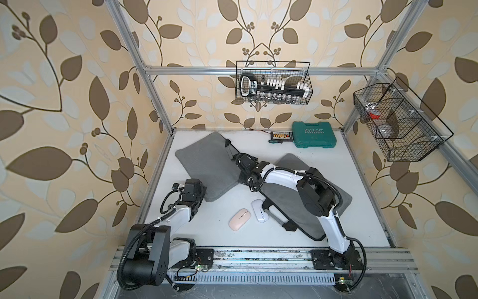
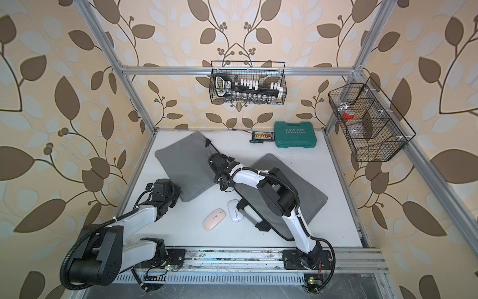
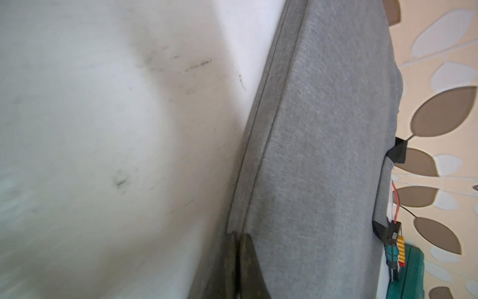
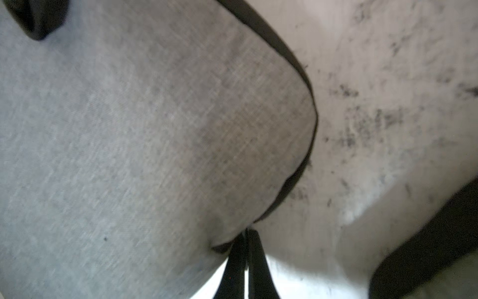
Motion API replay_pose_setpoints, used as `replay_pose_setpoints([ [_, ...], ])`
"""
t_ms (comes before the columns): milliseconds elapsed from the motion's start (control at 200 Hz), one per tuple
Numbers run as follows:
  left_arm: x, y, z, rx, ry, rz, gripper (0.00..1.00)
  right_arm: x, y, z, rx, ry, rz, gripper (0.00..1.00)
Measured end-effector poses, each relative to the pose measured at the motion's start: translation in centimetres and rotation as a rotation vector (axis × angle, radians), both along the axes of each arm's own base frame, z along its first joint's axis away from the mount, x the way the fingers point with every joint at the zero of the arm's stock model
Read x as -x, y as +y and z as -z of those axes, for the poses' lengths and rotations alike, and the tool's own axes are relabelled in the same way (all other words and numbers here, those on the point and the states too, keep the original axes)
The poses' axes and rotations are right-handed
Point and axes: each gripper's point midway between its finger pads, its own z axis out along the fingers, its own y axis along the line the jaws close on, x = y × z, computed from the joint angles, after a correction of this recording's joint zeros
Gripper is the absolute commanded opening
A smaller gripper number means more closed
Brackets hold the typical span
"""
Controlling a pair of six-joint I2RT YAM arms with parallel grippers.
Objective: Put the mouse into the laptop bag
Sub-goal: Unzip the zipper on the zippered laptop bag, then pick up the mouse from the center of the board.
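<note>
Both top views show a pink mouse (image 1: 239, 219) (image 2: 214, 219) and a white mouse (image 1: 260, 210) (image 2: 234, 210) lying side by side on the white table, with no gripper near them. A grey laptop bag (image 1: 207, 165) (image 2: 186, 163) lies behind them to the left. My left gripper (image 3: 238, 234) is shut on the seam at the bag's near corner. My right gripper (image 4: 247, 231) is shut on the bag's black-trimmed edge on its right side. In both top views the wrists hide the fingertips.
A second grey bag (image 1: 333, 196) with black handles lies under my right arm, its edge touching the white mouse. A green tool case (image 1: 314, 138) and a small bit set (image 1: 282, 135) sit at the back. Wire baskets (image 1: 273, 82) hang on the walls.
</note>
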Motion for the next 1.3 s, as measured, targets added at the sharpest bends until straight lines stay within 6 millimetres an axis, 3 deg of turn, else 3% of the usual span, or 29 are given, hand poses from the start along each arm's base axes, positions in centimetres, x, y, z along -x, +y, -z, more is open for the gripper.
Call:
replay_pose_setpoints([
  [95, 0.6, 0.6, -0.4, -0.023, 0.016, -0.012, 0.56, 1.8, 0.8, 0.0, -0.016, -0.002, -0.055, 0.0],
  [285, 0.0, 3.2, -2.8, -0.089, 0.072, -0.029, 0.98, 8.3, 3.8, 0.1, -0.063, 0.003, -0.221, 0.0],
  [370, -0.8, 4.2, -4.1, -0.094, 0.099, -0.031, 0.99, 10.2, 5.7, -0.1, -0.093, 0.005, -0.285, 0.0],
  [580, -2.3, 2.9, -9.0, -0.061, 0.078, 0.058, 0.99, 13.6, 11.5, -1.4, -0.22, -0.009, -0.456, 0.0],
  [700, -2.1, 2.7, -11.3, -0.076, 0.074, 0.086, 0.99, 14.8, 12.8, -1.6, -0.243, -0.021, -0.515, 0.0],
  [770, -2.0, 2.5, -11.7, -0.075, 0.075, 0.105, 0.99, 15.3, 13.2, -1.7, -0.24, -0.036, -0.543, 0.24],
  [845, -1.6, 1.8, -11.4, -0.055, 0.093, 0.141, 0.99, 15.7, 13.3, -1.9, -0.228, -0.057, -0.559, 0.44],
  [1000, -0.6, 0.5, -11.1, -0.001, 0.138, 0.202, 0.99, 17.5, 10.8, -3.9, -0.169, -0.135, -0.586, 0.61],
  [1105, -0.1, 0.4, -12.5, -0.014, 0.099, 0.21, 0.99, 18.8, 8.4, -7.3, -0.154, -0.222, -0.589, 0.65],
  [1175, 0.3, 0.4, -14.0, -0.037, 0.043, 0.219, 0.91, 19.6, 6.8, -9.7, -0.156, -0.3, -0.586, 0.67],
  [1265, 0.9, 0.3, -14.6, -0.057, 0.032, 0.236, 0.98, 20.0, 3.8, -11.8, -0.141, -0.406, -0.562, 0.71],
  [1305, 1.3, 0.0, -14.3, -0.045, 0.06, 0.255, 0.99, 19.9, 1.9, -12.2, -0.119, -0.442, -0.545, 0.78],
])
